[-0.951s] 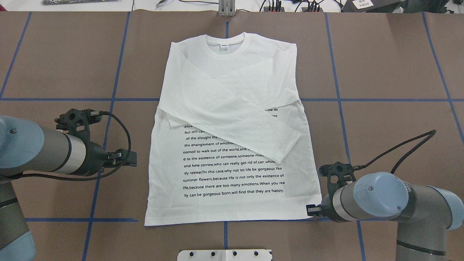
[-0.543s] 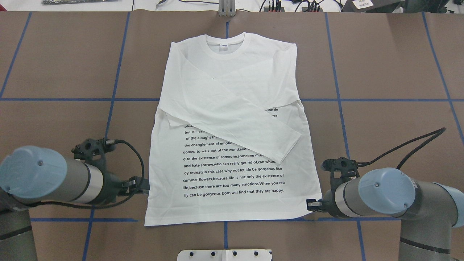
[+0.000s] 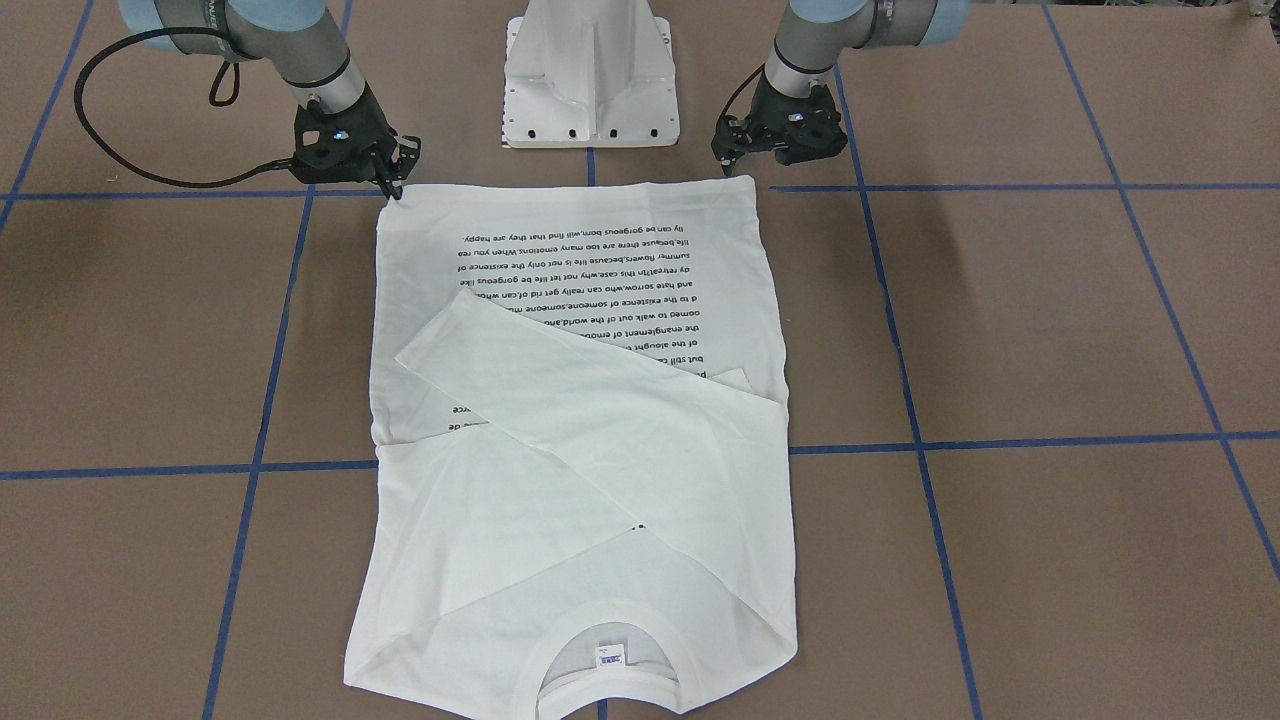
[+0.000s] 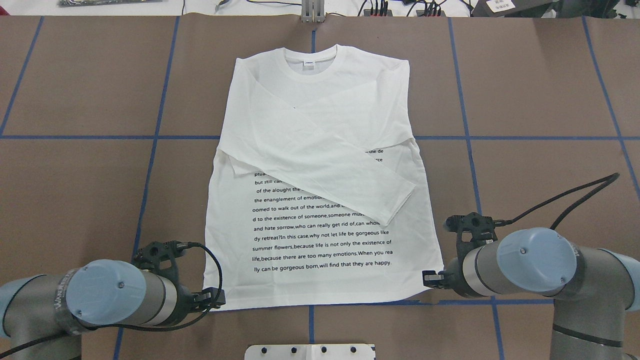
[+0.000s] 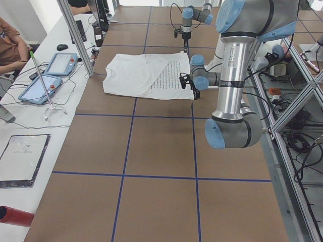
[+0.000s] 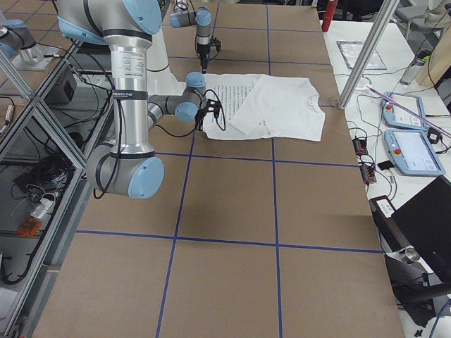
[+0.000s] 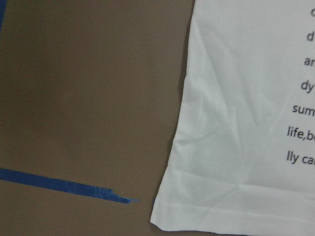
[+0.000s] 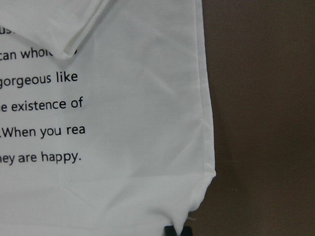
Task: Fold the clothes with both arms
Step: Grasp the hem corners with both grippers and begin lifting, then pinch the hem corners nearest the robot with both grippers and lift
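The white long-sleeved T-shirt lies flat on the brown table, collar at the far side, both sleeves folded across its chest over the black text. My left gripper hangs at the near-left hem corner and is open; no finger shows in the left wrist view. My right gripper sits at the near-right hem corner, shut on it. A black fingertip touches the puckered corner in the right wrist view. The front-facing view shows the shirt with the left gripper and the right gripper at the hem's two ends.
The white pedestal base stands just behind the hem, between the arms. Blue tape lines grid the table. A metal post rises at the far edge. Tablets and a seated person are on the operators' side.
My left arm has swung toward the near edge and inward, reaching the shirt's near-left hem corner. The right gripper shifted only slightly at its corner. The shirt lies as before.
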Action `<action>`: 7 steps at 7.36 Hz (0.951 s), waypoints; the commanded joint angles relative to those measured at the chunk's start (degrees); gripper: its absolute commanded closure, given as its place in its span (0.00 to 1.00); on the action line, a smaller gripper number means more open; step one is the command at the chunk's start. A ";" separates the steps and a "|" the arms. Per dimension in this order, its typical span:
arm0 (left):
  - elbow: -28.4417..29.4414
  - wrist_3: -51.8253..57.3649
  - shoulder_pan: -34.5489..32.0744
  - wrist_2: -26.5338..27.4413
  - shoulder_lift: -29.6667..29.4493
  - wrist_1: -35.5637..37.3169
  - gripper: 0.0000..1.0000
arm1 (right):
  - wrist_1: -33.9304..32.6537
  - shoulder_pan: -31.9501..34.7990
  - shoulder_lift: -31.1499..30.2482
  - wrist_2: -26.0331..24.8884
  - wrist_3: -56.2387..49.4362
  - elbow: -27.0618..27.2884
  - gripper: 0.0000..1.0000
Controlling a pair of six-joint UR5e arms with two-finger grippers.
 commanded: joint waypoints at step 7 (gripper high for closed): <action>3.18 0.17 -0.02 1.54 -3.06 1.16 0.24 | -0.37 2.11 1.21 0.76 -0.70 -0.18 1.00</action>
